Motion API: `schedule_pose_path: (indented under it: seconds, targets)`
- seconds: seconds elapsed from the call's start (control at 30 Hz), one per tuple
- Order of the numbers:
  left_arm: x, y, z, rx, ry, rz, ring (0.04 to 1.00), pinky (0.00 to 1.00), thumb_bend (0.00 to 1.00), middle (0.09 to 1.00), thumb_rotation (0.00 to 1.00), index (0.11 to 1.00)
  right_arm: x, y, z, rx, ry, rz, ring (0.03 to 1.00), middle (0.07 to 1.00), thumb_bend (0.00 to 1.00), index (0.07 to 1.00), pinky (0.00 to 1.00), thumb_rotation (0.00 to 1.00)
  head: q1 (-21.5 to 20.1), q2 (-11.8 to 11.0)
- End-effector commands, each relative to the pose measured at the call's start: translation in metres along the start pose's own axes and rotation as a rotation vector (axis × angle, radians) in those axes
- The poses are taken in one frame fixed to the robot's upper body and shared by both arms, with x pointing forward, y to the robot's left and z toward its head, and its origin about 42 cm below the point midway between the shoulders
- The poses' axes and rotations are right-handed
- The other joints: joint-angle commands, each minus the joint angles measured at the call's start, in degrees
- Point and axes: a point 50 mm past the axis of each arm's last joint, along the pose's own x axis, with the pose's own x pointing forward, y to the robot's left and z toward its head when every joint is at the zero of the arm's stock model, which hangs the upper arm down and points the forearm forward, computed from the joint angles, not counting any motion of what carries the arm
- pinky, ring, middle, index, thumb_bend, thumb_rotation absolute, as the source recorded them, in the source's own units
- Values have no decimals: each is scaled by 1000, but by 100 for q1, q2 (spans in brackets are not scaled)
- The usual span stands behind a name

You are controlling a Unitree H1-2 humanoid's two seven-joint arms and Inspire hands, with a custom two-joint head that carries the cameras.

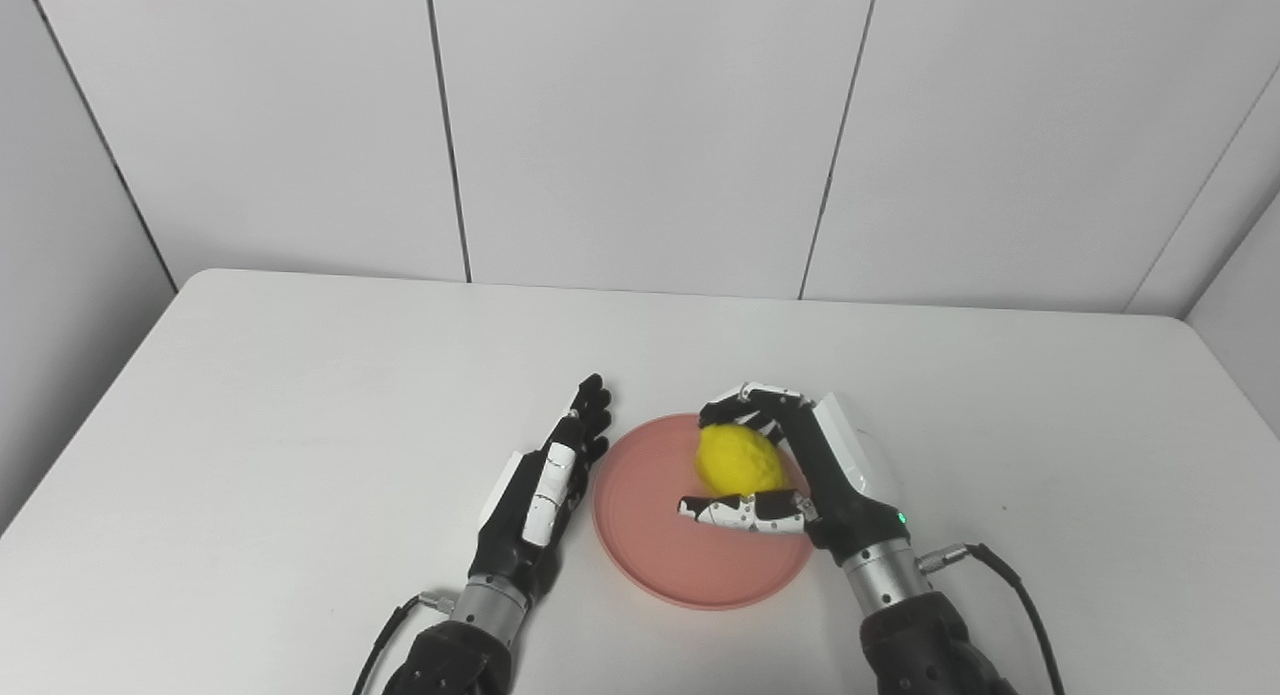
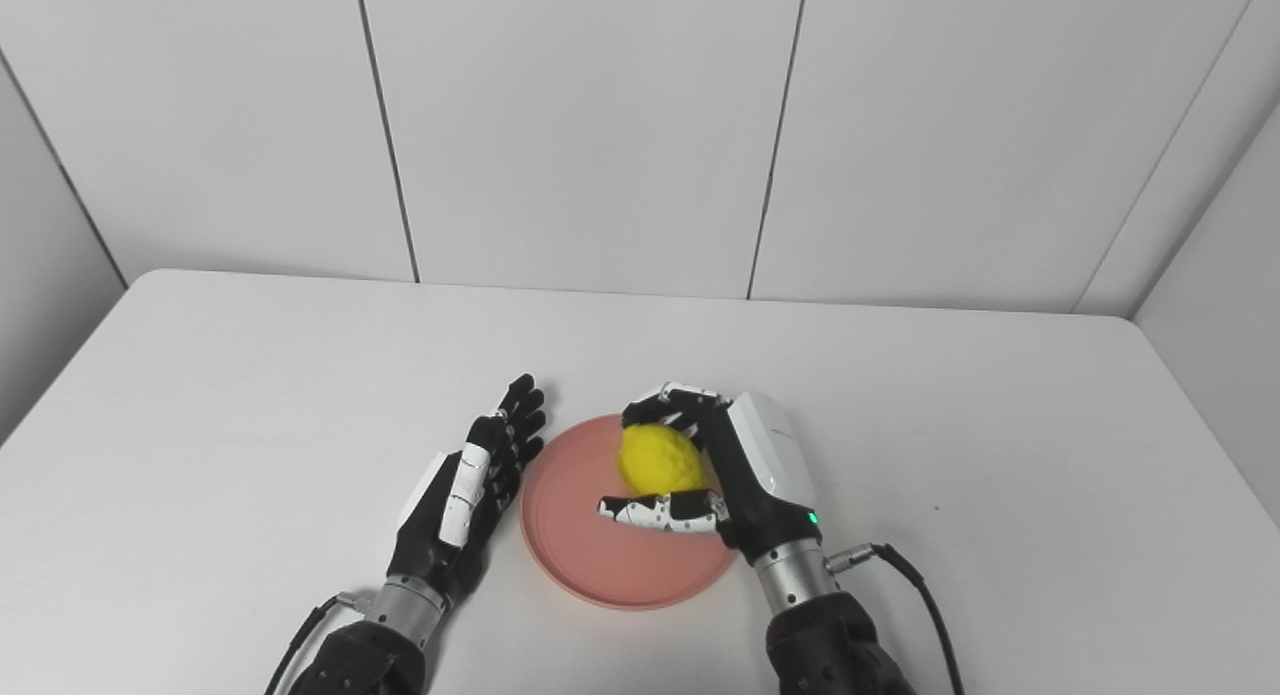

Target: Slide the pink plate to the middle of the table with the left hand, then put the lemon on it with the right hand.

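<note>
Nearest in the left eye view, the right hand is clamped around the lemon over the pink plate, at the plate's 2 o'clock part; whether the lemon touches the plate I cannot tell. From the right eye view, the left hand lies on the white table with fingers straight, holding nothing, just beside the plate's 9 o'clock rim.

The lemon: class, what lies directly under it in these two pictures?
Under the lemon lies the pink plate, on the white table. The right hand is wrapped around the lemon, so whether it touches the plate is hidden.
</note>
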Motion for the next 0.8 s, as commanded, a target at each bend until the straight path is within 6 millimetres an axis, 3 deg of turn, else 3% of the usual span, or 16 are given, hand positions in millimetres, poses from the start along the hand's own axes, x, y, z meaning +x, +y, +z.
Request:
schedule_pose_path:
  seconds: [0.0,0.3,0.7,0.73,0.77]
  targets:
    - [11,-7,11,1,-43,-6,1000,1000,828,1000,1000,1000,16,-4,13,-19,-114,-17,447,527,494,475,321,0,0,-11]
    - [15,-9,5,41,-35,15,1000,1000,815,1000,1000,1000,21,16,5,-32,-79,78,436,525,493,488,311,0,-47,-5]
    - [14,-7,3,24,-25,20,1000,1000,833,1000,1000,1000,24,24,-11,-142,-73,103,465,524,495,494,331,0,-101,-27]
    - [14,-7,3,24,-27,20,1000,1000,831,1000,1000,1000,23,24,-11,-145,-85,100,540,517,508,487,440,0,-101,-27]
    - [14,-7,3,26,-28,19,1000,1000,827,1000,1000,1000,23,24,-11,-144,-96,97,592,587,506,490,511,56,-101,-27]
